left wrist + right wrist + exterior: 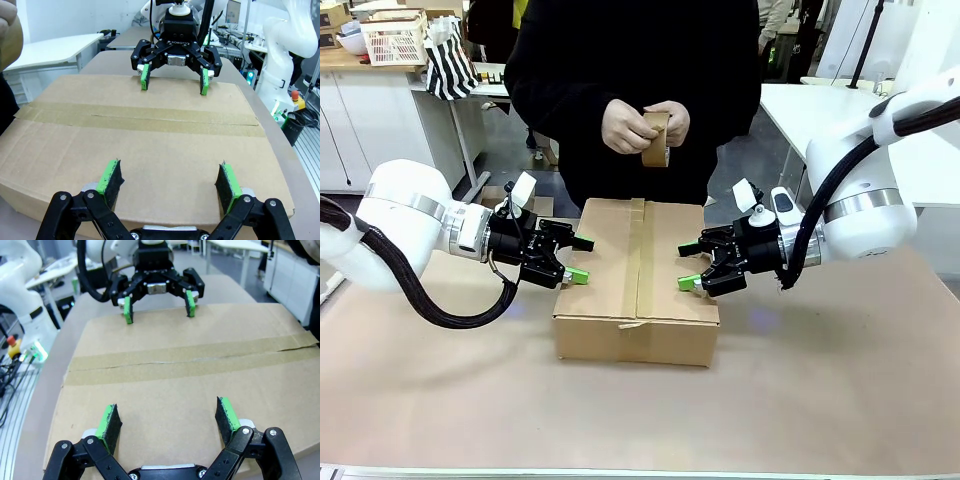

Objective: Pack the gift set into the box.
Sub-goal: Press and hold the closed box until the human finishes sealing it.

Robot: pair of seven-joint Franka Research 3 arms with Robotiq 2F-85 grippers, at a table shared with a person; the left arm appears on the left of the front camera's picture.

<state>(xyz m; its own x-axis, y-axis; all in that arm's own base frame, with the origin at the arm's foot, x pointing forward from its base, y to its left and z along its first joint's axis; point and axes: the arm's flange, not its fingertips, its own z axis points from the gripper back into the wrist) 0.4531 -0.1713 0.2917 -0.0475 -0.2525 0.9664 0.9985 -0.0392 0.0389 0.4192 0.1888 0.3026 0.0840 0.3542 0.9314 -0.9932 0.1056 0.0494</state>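
Note:
The box sits shut in the middle of the table, with a tan tape strip running along its top seam. The gift set is out of view. My left gripper hovers open over the box's left top edge. My right gripper hovers open over the right top edge, facing it. In the left wrist view my left gripper spreads its green pads above the cardboard, with the right gripper opposite. The right wrist view mirrors this: right gripper, box top, left gripper.
A person in black stands at the far side and holds a roll of brown tape in both hands above the box. The table is covered in brown paper. A white basket and a striped bag stand back left.

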